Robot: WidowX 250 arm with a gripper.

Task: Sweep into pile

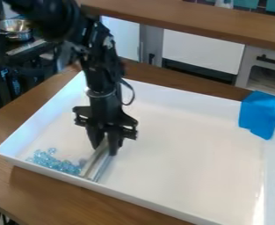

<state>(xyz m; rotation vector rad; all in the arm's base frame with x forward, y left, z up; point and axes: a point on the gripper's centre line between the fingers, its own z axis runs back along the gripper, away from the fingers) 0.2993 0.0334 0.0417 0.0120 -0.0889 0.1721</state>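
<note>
black robot hand (105, 144) closed on a silvery strip (99, 166), beside pale blue beads (58, 163), white tray's (192, 145) near left corner

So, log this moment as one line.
hand holds metallic strip | strip beside blue beads | beads near one corner of white tray

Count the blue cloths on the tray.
1: the cloth draped over the far right corner of the tray.
</note>
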